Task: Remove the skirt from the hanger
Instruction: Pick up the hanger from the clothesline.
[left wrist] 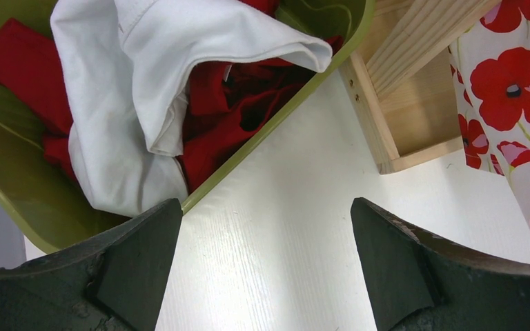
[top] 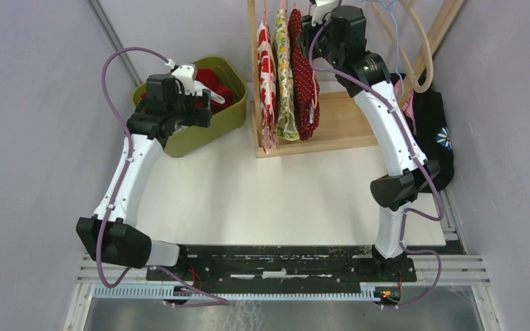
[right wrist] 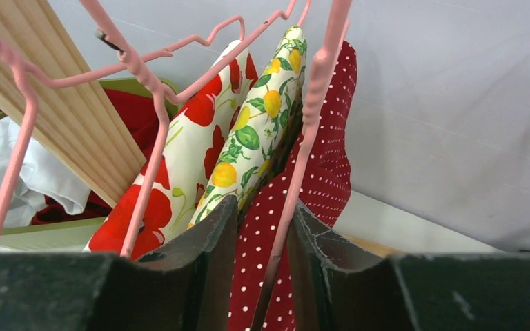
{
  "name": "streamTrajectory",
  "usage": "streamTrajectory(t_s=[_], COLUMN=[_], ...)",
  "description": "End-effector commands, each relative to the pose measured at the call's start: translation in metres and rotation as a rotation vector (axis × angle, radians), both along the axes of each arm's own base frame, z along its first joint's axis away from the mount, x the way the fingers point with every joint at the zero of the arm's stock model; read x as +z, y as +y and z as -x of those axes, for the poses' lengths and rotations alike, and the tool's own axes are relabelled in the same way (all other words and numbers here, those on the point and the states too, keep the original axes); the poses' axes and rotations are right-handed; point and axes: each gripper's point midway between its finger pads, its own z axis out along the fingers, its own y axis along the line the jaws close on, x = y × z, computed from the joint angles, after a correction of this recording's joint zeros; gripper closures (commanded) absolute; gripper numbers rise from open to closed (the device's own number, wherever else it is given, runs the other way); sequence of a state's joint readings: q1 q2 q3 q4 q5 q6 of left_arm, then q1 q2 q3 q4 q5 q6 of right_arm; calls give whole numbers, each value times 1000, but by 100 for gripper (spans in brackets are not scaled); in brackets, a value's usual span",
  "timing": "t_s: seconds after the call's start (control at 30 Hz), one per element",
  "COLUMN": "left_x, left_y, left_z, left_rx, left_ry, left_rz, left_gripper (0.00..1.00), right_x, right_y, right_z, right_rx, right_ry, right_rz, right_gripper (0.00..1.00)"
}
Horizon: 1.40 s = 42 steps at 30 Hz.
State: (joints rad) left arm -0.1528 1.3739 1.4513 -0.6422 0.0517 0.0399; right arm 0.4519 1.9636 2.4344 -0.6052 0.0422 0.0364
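Bin [top: 229, 116] left of rack [top: 345, 118]; skirts [top: 286, 89] on hangers [right wrist: 309, 117] inside rack.

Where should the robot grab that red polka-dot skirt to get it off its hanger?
Near its top edge, coming from the right arm's side: the red dotted skirt hangs outermost there, edge-on, thin enough for the right gripper to straddle it beside the pink hanger.

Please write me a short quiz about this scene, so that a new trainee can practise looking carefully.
1. True or false: the left gripper hangs open, holding nothing.
2. Which skirt sits between the fingers of the right gripper? A) poppy print B) lemon print C) red dotted skirt
3. Fill in: the white cloth lies in the ___ bin.
Key: 1 true; 2 C; 3 green.
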Motion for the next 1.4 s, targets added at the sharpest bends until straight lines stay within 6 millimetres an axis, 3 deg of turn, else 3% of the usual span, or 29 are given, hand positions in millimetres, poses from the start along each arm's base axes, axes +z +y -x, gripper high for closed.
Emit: streamTrajectory(t_s=[0.0, 0.17, 0.27, 0.5, 0.7, 1.13, 1.37], left_x=[9, 10, 12, 10, 4, 7, 9], left_y=[5, 8, 10, 10, 11, 6, 7], left_z=[0, 0, 0, 1, 1, -3, -3], left_rx=[3, 14, 18, 23, 25, 9, 12], left_ry=[-39, -42, -47, -43, -31, -35, -39], left_rz=[-31, -46, -50, -52, -55, -40, -42], left_gripper=[1, 1, 1, 1, 1, 1, 1], right_x=[28, 15, 6, 1, 32, 101, 126], right_y=[-5, -18, -23, -25, -31, -53, -59], right_z=[-2, -1, 2, -1, 6, 41, 47], right_rx=[-34, -84, -96, -115, -116, -152, -168], right_ry=[-86, -52, -30, -22, -109, -247, -316], right_rz=[-21, 26, 45, 60, 71, 1, -24], right_gripper=[65, 77, 98, 99, 99, 99, 99])
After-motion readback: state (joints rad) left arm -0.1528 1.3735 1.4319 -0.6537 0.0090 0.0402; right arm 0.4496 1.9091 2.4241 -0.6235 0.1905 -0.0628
